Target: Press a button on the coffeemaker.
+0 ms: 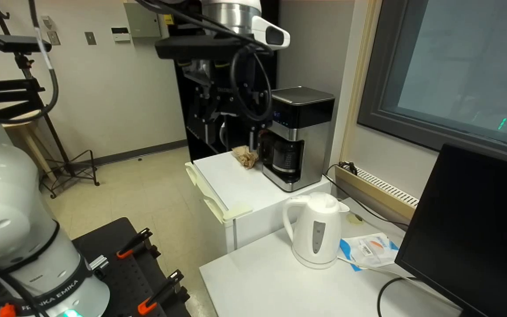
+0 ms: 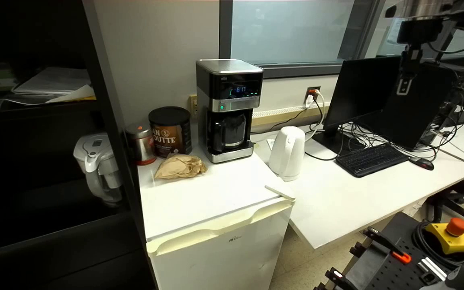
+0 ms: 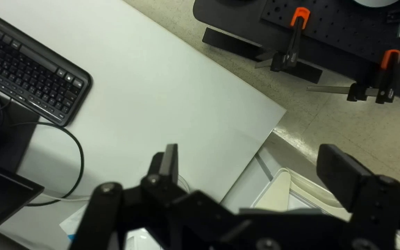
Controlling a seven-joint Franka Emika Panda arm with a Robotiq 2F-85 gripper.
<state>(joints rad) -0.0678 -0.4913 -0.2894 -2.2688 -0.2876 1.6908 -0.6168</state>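
The coffeemaker (image 2: 204, 92) stands upright on a small white fridge. It is black and silver, with a lit display (image 2: 240, 90), a green light (image 2: 222, 107) on the silver band below it, and a dark carafe (image 2: 234, 131) inside. It also shows in an exterior view (image 1: 317, 141), where the gripper's cable and finger overlap its front edge. My gripper (image 1: 230, 135) is open and empty, pointing down in the air, apart from the coffeemaker. In an exterior view the gripper (image 2: 404, 86) hangs far to the coffeemaker's right. The wrist view shows both spread fingers (image 3: 250, 159); the coffeemaker is out of view there.
A white kettle (image 1: 319, 233) stands on the white desk (image 1: 253, 281), beside the fridge (image 2: 220, 241). A monitor (image 1: 473, 229) and keyboard (image 2: 371, 159) are on the desk. A crumpled paper bag (image 2: 181, 166), a coffee can (image 2: 170, 133) and a canister (image 2: 141, 143) sit beside the coffeemaker.
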